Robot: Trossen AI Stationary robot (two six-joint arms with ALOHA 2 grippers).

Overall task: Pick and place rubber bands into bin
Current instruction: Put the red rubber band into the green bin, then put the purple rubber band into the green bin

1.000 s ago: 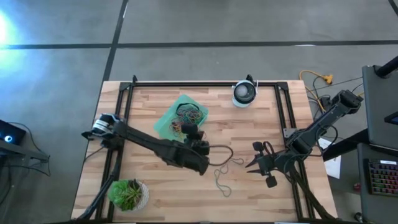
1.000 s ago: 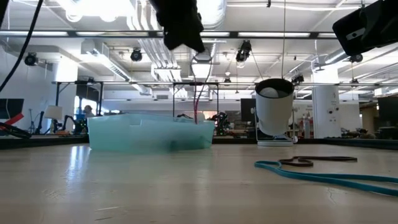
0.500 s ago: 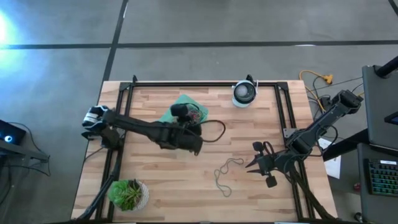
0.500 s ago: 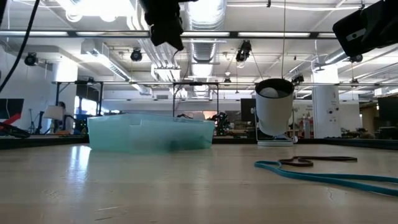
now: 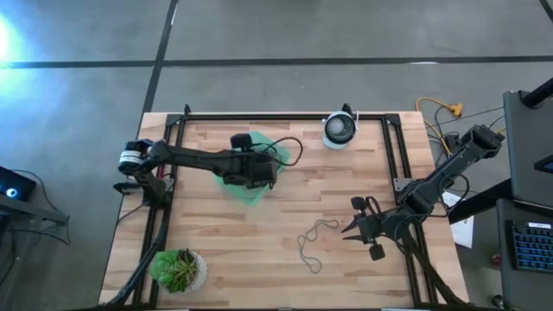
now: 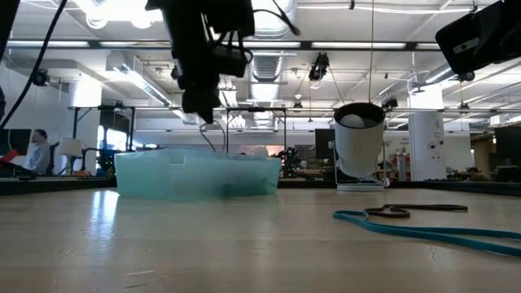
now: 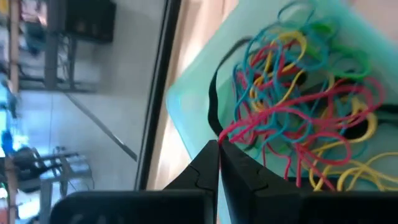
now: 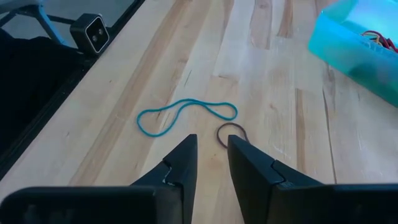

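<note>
The teal bin (image 5: 244, 187) (image 6: 199, 174) stands slightly left of centre and holds a tangle of red, yellow, green and blue rubber bands (image 7: 298, 106). My left gripper (image 5: 259, 168) (image 6: 203, 115) (image 7: 217, 147) hovers over the bin, pointing down, shut on a band. A long teal band (image 8: 186, 116) (image 6: 423, 233) and a small dark ring (image 8: 231, 134) lie flat on the wood right of centre. My right gripper (image 5: 350, 227) (image 8: 212, 158) is open, just short of them and touching nothing. My left gripper pinches a thin band at its fingertips (image 7: 210, 152), coming from above. A black strand (image 7: 212, 106) and a red one (image 7: 239, 127) both run up to the tips; which one is pinched I cannot tell. A thin strand (image 6: 215, 140) hangs slack into the bin.
A white-and-black round device (image 5: 340, 130) (image 6: 359, 146) stands at the far edge, right of the bin. A potted plant (image 5: 179, 269) sits at the near left corner. Black frame rails (image 5: 393, 155) run along the table's sides. Bare wood lies between bin and right gripper.
My left gripper, shut throughout, has travelled from the table's middle slightly left and toward the far edge and now stands over the bin. It has also come down closer to the bin's rim, the thin band dangling below it. The right arm has kept still.
</note>
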